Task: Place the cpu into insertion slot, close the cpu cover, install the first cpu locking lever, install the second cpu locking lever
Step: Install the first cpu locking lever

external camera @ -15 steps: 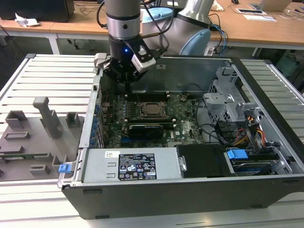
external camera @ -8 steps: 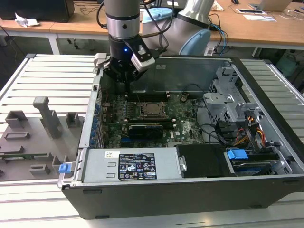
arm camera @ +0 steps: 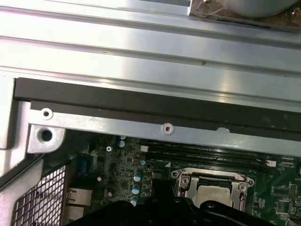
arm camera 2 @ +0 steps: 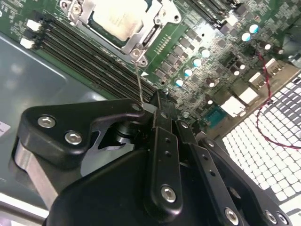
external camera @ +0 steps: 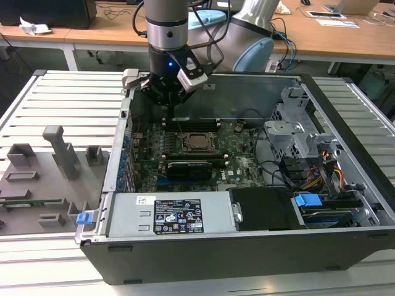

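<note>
Cpu – pale matt metal; cpu cover – glossy steel

From my station I see a pale grey, ribbed metal counter spanning the scene. Behind it stand long light-brown wooden desks on white legs. On them lie a crumpled white paper, flat printed sheets and loose blue cables. The light is bright and even, and under the desks it is dark.
</note>
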{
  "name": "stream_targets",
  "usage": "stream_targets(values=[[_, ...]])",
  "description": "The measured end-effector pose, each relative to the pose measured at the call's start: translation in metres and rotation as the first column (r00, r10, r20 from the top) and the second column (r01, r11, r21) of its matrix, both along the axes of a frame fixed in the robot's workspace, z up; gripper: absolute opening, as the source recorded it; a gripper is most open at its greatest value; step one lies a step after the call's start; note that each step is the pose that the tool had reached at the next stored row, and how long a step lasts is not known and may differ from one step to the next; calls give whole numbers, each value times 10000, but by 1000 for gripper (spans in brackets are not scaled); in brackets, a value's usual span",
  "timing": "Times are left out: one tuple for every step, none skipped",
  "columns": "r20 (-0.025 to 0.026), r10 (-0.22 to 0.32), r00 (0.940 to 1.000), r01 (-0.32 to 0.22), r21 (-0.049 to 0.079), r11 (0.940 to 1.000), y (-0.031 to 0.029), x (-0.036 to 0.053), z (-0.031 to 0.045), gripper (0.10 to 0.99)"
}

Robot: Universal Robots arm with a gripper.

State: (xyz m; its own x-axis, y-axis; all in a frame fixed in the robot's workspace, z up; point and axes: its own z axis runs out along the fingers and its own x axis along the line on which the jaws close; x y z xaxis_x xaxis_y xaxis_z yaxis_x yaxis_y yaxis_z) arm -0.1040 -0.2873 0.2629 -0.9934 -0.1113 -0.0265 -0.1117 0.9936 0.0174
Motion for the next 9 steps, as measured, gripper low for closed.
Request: stream_targets(values=[[1,-1,10000,1,1,10000,5,12,-2,110],[1,-1,10000,1,0,10000,8,25,-3,110],[1,-1,10000,1,1,10000,10,38,-4,110],[1,-2,10000,2,0,10000,12,65,-6,110],[1,-2,10000,2,0,10000,15,101,-8,110],[1,-2,10000,2,0,10000,16,142,-10,110],[0,-5,10000,5,0,10000,17,194,-13,110],[1,-6,10000,6,0,10000,17,232,-15,110],[0,-3,10000,3,0,10000,17,283,-18,110]])
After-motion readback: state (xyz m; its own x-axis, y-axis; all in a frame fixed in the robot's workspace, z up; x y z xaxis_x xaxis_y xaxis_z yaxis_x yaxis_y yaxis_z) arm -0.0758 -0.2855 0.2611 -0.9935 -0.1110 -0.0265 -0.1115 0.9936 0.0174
